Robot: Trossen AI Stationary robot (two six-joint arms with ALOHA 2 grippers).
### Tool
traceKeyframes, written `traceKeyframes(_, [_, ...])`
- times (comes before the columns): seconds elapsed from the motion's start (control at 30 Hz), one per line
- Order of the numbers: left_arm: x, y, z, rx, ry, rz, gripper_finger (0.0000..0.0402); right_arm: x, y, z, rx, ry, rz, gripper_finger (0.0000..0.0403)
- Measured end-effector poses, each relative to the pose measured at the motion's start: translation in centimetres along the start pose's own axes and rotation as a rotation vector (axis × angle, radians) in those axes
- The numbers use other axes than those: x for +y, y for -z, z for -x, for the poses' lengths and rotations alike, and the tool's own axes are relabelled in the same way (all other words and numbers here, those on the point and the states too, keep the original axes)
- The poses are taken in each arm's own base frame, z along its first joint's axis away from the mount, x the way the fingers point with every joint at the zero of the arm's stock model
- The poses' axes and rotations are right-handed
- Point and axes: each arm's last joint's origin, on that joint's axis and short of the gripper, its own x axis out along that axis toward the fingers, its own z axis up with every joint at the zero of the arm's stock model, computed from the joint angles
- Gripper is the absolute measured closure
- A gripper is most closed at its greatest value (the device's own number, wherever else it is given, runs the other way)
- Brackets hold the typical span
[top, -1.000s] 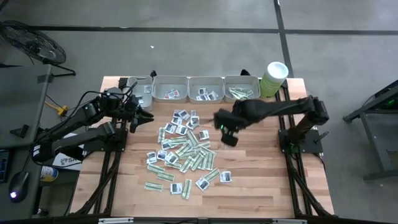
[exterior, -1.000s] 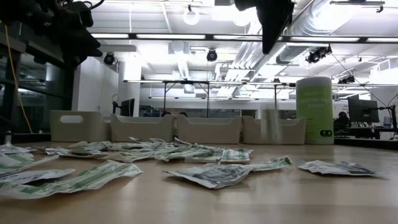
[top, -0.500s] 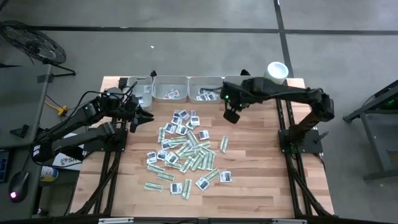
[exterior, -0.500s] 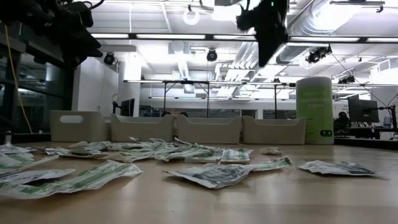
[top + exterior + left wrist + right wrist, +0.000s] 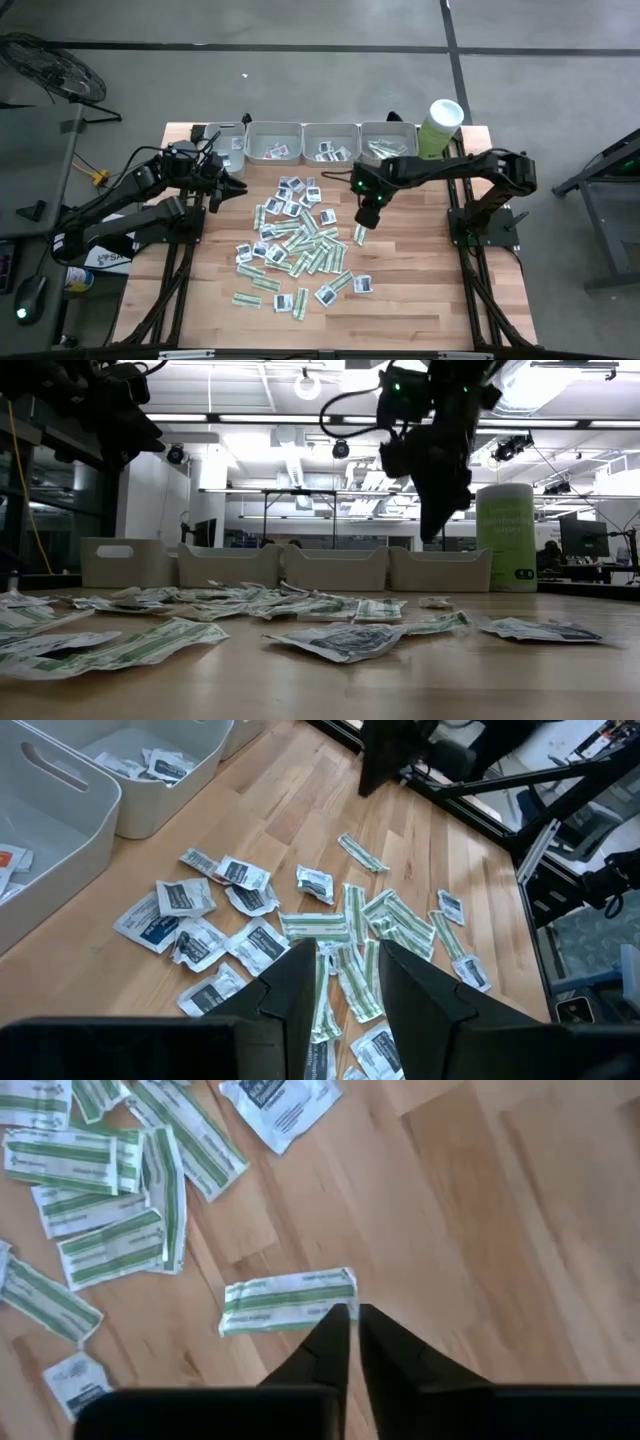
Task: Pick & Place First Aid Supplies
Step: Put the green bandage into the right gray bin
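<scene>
- My right gripper (image 5: 348, 1318) has its two dark fingers nearly together, only a thin slit between the tips, and nothing is held in them.
- Those tips point down at one narrow green-white strip sachet (image 5: 288, 1301) lying flat on the wood, a little apart from the rest; in the high view that sachet (image 5: 360, 235) sits at the 3 o'clock edge of the spread.
- In the high view the right gripper (image 5: 368, 215) hangs above the table (image 5: 420, 270) near its centre, its arm reaching in from 3 o'clock.
- In the low view it (image 5: 432, 525) is clearly off the table surface.
- The first aid supplies (image 5: 295, 245) lie scattered over the middle of the table: green-white strips mixed with squarish white packets.
- A row of grey trays (image 5: 274, 131) runs along the 12 o'clock edge, each already holding some sachets.
- A pale green tub (image 5: 440, 126) with a white lid stands just beside the last tray, toward 1 o'clock.
- My left gripper (image 5: 340, 975) waits above the table's 10 o'clock side, fingers parted with a clear gap and empty.
</scene>
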Motion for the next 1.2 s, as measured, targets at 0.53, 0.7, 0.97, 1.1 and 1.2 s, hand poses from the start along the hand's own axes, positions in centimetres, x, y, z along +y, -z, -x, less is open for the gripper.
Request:
traceKeyframes(0.53, [0.1, 0.0, 0.0, -0.002, -0.021, -0.007, 0.0289, 1.8, 3.8, -4.2, -0.051, 0.070, 0.262, 0.0220])
traceKeyframes(0.7, [0.1, 0.0, 0.0, -0.003, -0.029, -0.006, 0.0289, 2.4, 4.0, -4.3, -0.099, 0.154, 0.262, 0.0231])
traceKeyframes(0.97, [0.2, 0.0, 0.0, -0.008, -0.051, -0.006, 0.0289, 2.3, 3.9, -5.6, -0.078, 0.173, 0.265, 0.0246])
traceKeyframes(1.1, [0.2, 0.0, 0.0, -0.005, -0.053, -0.004, 0.0289, 2.1, 4.0, -6.8, -0.047, 0.185, 0.265, 0.0243])
traceKeyframes(1.2, [0.2, 0.2, 0.0, 0.007, -0.056, 0.003, 0.0289, 2.1, 4.0, -7.4, -0.027, 0.184, 0.262, 0.0241])
